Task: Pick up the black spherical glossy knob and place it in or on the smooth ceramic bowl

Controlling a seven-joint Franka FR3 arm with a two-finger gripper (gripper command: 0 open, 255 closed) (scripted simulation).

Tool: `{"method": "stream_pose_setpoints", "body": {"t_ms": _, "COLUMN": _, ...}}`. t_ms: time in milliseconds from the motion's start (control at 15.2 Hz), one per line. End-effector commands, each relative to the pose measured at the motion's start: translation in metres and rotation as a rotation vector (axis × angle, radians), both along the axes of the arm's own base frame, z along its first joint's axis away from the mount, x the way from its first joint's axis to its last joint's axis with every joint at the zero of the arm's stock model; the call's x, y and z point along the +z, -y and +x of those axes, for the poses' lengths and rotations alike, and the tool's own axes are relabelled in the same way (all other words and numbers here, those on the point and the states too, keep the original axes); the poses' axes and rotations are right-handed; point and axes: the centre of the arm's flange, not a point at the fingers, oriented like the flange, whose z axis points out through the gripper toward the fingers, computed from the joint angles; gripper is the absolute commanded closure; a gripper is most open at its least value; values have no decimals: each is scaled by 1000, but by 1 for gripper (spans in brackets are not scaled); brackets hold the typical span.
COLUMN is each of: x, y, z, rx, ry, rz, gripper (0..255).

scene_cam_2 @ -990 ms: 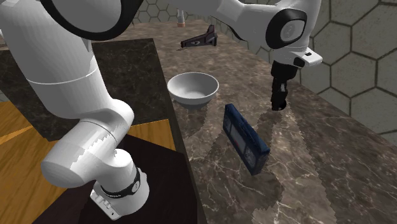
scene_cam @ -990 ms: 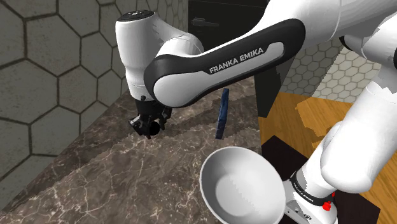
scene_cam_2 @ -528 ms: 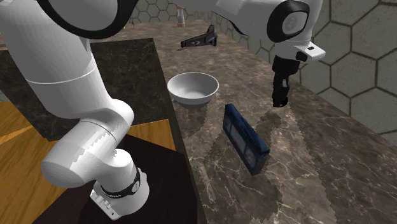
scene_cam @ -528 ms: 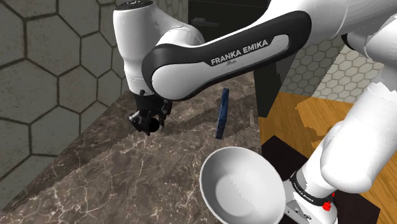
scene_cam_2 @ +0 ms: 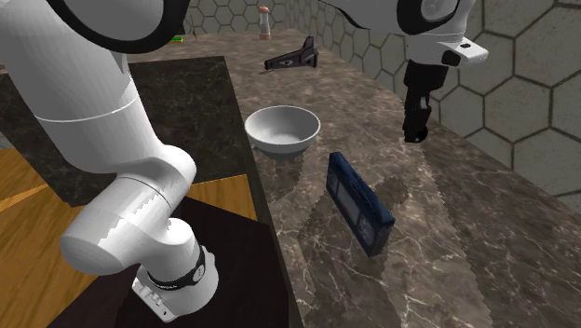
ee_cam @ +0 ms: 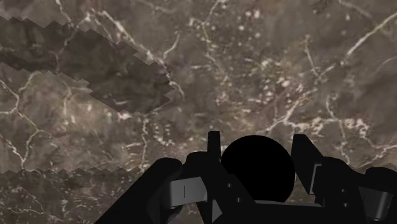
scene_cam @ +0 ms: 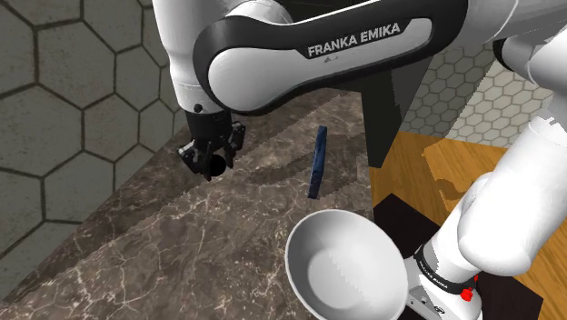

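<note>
Clasping the black spherical knob point(ee_cam: 257, 168), the fingers point(ee_cam: 305, 159) are held above the marble bench point(scene_cam: 182, 245), seemingly for carriage to the white bowl point(scene_cam: 350, 268).

arm point(scene_cam: 273, 77) white, dark joints | FRANKA EMIKA lettering point(scene_cam: 354, 41) — black gripper point(scene_cam: 211, 165)

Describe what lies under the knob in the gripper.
Brown veined countertop, the knob held clear above it in the gripper. In the wrist view, the knob hides the patch straight beneath.
</note>
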Motion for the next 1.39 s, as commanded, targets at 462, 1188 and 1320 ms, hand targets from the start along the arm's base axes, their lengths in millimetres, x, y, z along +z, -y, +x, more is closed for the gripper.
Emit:
{"method": "stream_pose_setpoints", "body": {"t_ms": 462, "x": 47, "y": 0, "z": 0, "rx": 0, "ry": 0, "rz": 0, "gripper": 255}}
{"method": "stream_pose_setpoints", "body": {"t_ms": 1188, "x": 94, "y": 6, "z": -25, "rx": 0, "ry": 0, "rz": 0, "gripper": 255}}
{"method": "stream_pose_setpoints", "body": {"t_ms": 1320, "x": 95, "y": 11, "z": -51, "rx": 0, "ry": 0, "rz": 0, "gripper": 255}}
